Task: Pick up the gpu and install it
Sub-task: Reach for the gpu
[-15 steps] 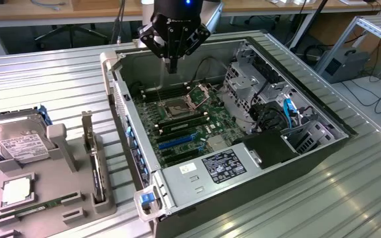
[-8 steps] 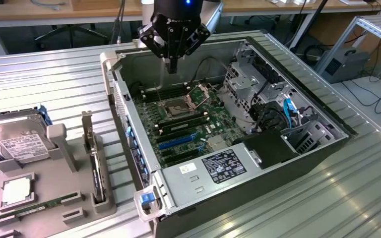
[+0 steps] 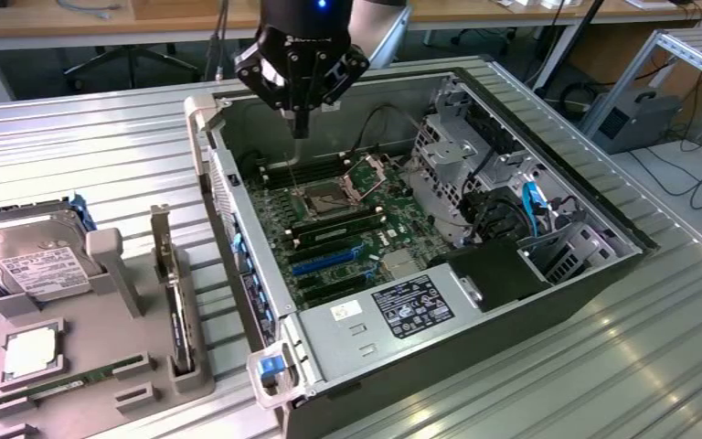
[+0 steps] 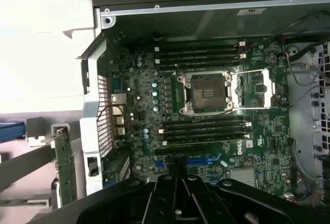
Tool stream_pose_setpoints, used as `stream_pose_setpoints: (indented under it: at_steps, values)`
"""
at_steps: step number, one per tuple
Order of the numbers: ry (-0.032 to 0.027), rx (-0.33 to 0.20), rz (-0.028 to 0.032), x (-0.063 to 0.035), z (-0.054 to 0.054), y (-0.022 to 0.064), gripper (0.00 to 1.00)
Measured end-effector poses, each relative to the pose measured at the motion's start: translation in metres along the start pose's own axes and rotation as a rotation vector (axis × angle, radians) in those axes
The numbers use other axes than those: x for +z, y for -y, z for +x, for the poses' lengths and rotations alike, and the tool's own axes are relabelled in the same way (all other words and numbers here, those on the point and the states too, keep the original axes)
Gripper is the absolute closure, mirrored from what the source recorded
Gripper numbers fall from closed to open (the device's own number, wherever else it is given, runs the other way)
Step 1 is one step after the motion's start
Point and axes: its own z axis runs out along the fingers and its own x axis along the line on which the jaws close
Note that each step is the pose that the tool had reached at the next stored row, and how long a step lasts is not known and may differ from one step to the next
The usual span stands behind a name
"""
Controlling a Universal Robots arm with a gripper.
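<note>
jaws pressed together and holding nothing hang over the open computer case [image 3: 326,402], tips pointing down toward the motherboard [image 3: 339,229] close to its cpu socket [image 3: 326,197]. the gpu [image 3: 178,311] is not in hand. it stands on its long edge in a slot of the grey holder [image 3: 125,315], which sits on the slatted tabletop [image 3: 83,137] just outside the case's rear wall, on the exterior view's left of the case. in the wrist view the gpu [image 4: 64,165] shows as a thin green board beside that same wall, well apart from the blue expansion slots [image 4: 206,159] inside the case. a hard drive [image 3: 34,261] lies in the holder farther out from the case. judged by its looks, the card is light and stiff but delicate. it is a thin board with small parts on its faces and a contact edge seated in the holder. the upper long edge, near mid-length, seems the soundest place to pinch it across its thickness, because a hold at the silver bracket end would likely let it tilt.
</note>
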Motion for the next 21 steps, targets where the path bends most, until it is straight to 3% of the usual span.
stream_pose_setpoints:
  at_steps: [6, 16, 21]
  values:
    - [0.0001, 0.0, 0.0, -0.0006, 0.022, 0.0017, 0.89]
    - [0.0002, 0.0, 0.0, -0.0023, 0.084, 0.0063, 0.89]
    - [0.0002, 0.0, 0.0, -0.0028, 0.1, 0.0075, 0.89]
